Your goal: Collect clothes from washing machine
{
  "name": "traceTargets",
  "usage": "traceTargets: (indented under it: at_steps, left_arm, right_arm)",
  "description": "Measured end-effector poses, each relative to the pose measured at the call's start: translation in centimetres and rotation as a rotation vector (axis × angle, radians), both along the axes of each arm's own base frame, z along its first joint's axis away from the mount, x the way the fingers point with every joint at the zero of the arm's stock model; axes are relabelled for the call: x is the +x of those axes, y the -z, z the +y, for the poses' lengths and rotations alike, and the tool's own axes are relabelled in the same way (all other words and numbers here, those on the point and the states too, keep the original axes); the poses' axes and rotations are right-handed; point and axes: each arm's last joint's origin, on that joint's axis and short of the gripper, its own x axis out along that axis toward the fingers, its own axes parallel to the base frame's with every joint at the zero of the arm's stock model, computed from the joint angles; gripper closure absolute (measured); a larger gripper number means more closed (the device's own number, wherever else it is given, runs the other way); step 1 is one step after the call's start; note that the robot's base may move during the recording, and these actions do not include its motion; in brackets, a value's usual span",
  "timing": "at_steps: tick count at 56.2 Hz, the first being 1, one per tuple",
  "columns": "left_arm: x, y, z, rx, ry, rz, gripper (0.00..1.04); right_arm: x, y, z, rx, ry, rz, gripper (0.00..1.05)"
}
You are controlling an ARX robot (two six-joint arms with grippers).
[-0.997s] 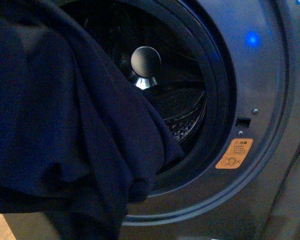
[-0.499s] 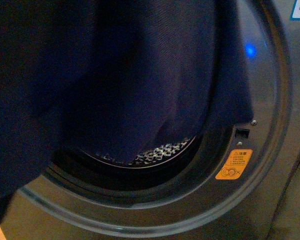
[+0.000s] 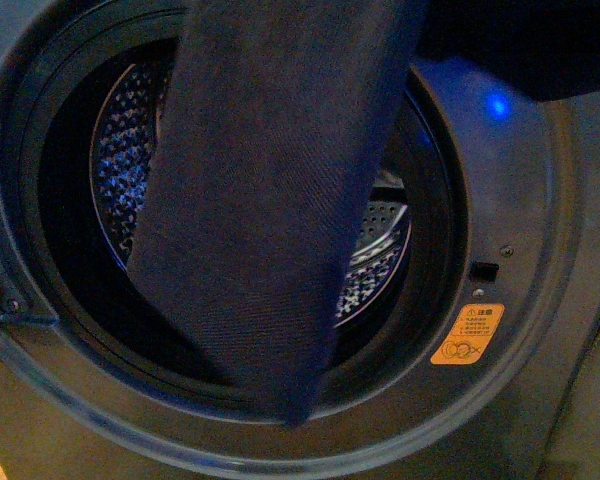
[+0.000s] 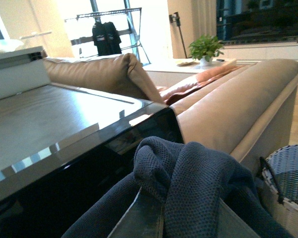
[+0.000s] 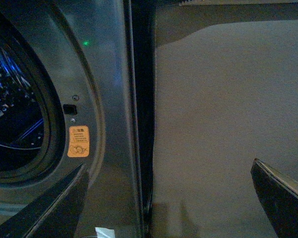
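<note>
Background washing machine (image 3: 525, 190), drum (image 3: 125, 150) partly behind dark garment (image 3: 270, 200), its top off-frame.

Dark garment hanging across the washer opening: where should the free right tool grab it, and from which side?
The garment hangs as a flat strip, its lower tip dangling free over the porthole rim. That tip is probably the best hold. Bring the open right tool in from the sticker side, jaws across the narrow end.
</note>
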Motion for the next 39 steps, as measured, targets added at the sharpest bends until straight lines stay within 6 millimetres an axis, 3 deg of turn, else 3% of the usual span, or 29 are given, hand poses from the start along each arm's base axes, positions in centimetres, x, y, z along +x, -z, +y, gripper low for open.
traceTargets:
  at_steps: [8,28,32,39]
  left_arm:
    - [-1.1,-1.9,-2.8,-0.026,0.091,-0.008,0.98]
    - [-1.4,-2.2,-2.9,-0.037,0.101,-0.007,0.98]
    - [-1.4,-2.2,-2.9,-0.037,0.102,-0.007,0.98]
    - [-1.4,-2.2,-2.9,-0.036,0.101,-0.005,0.98]
  right_arm:
    - [0.0,0.0,0.0,0.000,0.000,0.000,0.07]
    - [0.0,0.0,0.0,0.000,0.000,0.000,0.07]
    - [0.3,-0.8,-0.1,0.071,-0.127,-0.091,0.07]
    - [0.3,-3.9,-0.8,0.150,-0.371,-0.317,0.07]
